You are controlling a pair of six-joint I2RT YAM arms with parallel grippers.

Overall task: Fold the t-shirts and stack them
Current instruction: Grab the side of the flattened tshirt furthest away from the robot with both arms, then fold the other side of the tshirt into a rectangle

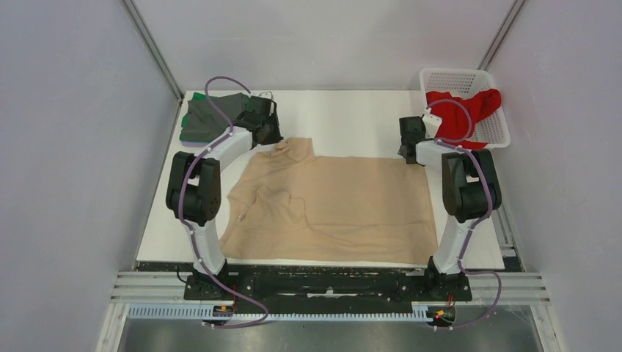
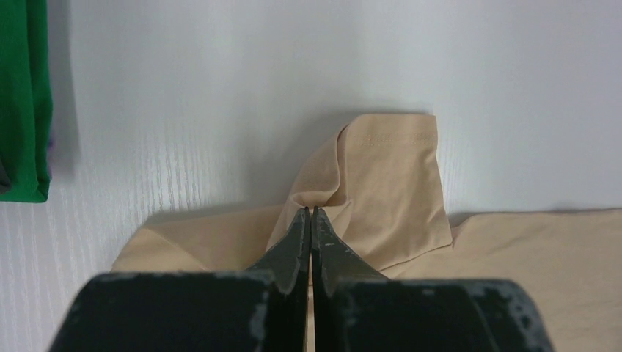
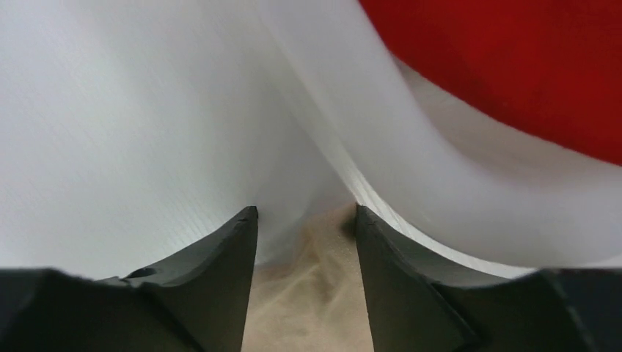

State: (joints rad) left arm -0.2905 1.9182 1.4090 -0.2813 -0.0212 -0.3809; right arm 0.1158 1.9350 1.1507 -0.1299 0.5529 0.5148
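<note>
The beige t-shirt (image 1: 345, 202) lies spread over the middle of the white table. My left gripper (image 1: 270, 139) is at the shirt's far left part, by the sleeve (image 2: 381, 183), and its jaws are shut on a pinch of the beige cloth (image 2: 310, 207). My right gripper (image 1: 411, 154) is at the shirt's far right corner; its jaws are open with the beige corner (image 3: 315, 293) lying between them. A red t-shirt (image 1: 466, 110) hangs in and over the basket, and shows in the right wrist view (image 3: 513, 59). Folded dark grey and green shirts (image 1: 209, 117) are stacked at the far left.
The white lattice basket (image 1: 458, 77) stands at the far right corner, close behind my right gripper. The green shirt's edge (image 2: 26, 95) is left of my left gripper. Grey walls enclose the table on three sides.
</note>
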